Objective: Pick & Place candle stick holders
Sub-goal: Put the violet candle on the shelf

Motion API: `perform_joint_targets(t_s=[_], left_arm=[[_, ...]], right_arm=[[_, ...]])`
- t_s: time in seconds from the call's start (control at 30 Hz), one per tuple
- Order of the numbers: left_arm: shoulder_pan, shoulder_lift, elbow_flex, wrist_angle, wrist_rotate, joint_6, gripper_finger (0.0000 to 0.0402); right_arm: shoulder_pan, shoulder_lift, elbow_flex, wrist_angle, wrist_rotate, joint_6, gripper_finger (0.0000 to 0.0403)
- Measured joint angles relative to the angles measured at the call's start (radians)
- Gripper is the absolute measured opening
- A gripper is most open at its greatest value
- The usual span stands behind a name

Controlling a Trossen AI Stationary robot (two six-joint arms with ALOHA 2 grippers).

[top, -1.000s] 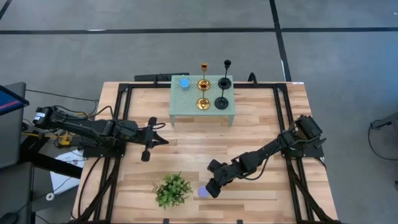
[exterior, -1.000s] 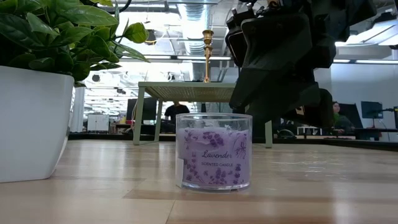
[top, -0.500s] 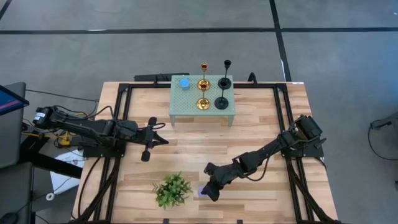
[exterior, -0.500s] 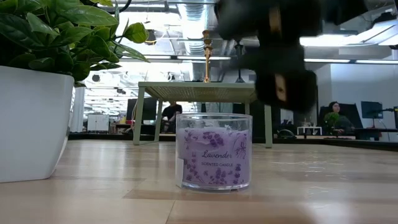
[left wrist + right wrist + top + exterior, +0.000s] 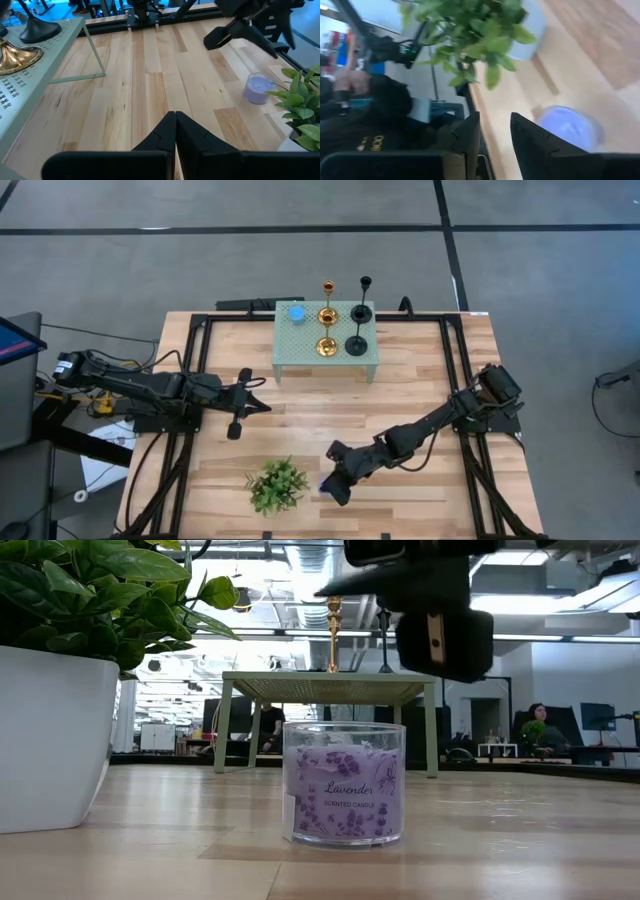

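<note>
right gripper (image 5: 333,486) fingers parted, hovering over purple candle (image 5: 343,794); left gripper (image 5: 236,411) pressed together; 4 candle stick holders (image 5: 343,323) on green stand (image 5: 300,348)

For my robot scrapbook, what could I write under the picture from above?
Right gripper hovers over the purple candle by the plant; candle stick holders wait on the green stand.

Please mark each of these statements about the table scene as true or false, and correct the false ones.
1. All four candle stick holders stand on the green stand. True.
2. The right gripper is above the blue candle. False: it hovers over the lavender candle, beside the plant.
3. The left gripper is shut. True.
4. The right gripper holds a gold holder. False: its fingers are apart and hold nothing.
</note>
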Motion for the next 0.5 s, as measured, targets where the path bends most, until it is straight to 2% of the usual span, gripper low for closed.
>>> perform_joint_targets(t_s=[0.37, 0.5], left_arm=[[0.0, 0.0, 0.0, 0.0, 0.0, 0.0, 0.0008], [0.0, 0.0, 0.0, 0.0, 0.0, 0.0, 0.0008]], right_arm=[[0.021, 0.002, 0.002, -0.216, 0.106, 0.026, 0.0101], [0.029, 0.002, 0.002, -0.244, 0.138, 0.042, 0.0101]])
